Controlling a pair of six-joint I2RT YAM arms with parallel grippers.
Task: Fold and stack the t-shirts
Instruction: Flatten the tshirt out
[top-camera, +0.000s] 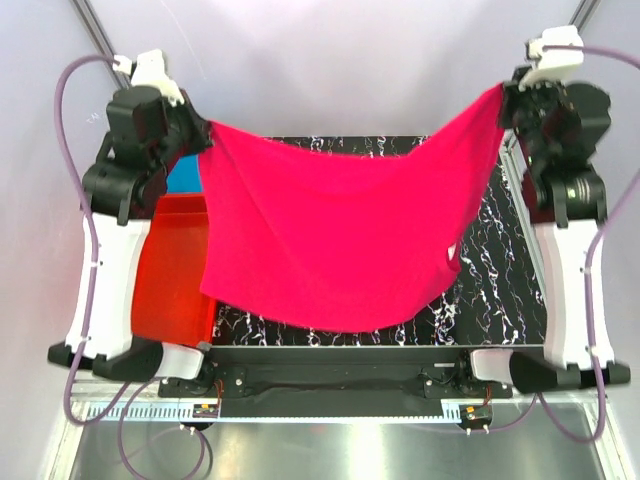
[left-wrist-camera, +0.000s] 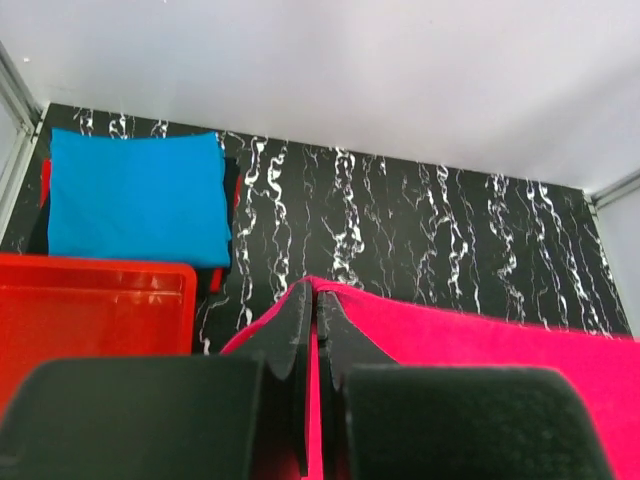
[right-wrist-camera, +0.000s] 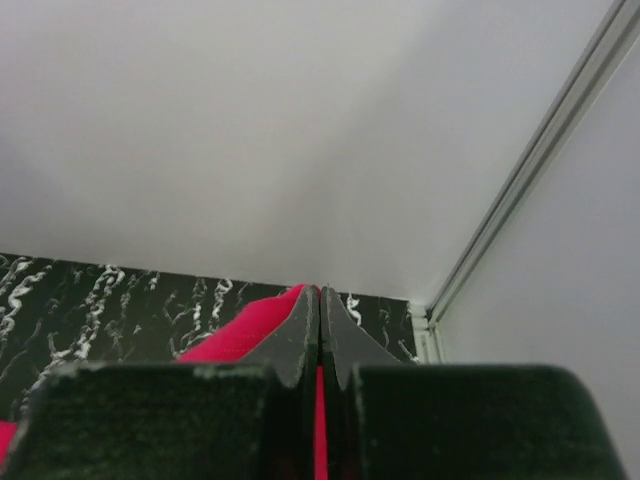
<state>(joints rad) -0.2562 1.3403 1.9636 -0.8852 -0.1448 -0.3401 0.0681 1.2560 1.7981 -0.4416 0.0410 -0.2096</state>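
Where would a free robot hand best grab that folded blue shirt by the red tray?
Likely along its right edge, coming down from over the table. The blue shirt lies folded flat, so only an edge can be pinched, and the red tray crowds its near edge.

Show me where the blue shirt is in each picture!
Top external: the blue shirt peeks out at the left, just above the red tray, beside the left arm.
Left wrist: the blue shirt lies flat at the upper left, beyond the red tray.
Right wrist: not in it.
Shared landmark: the pink shirt shows in all three.
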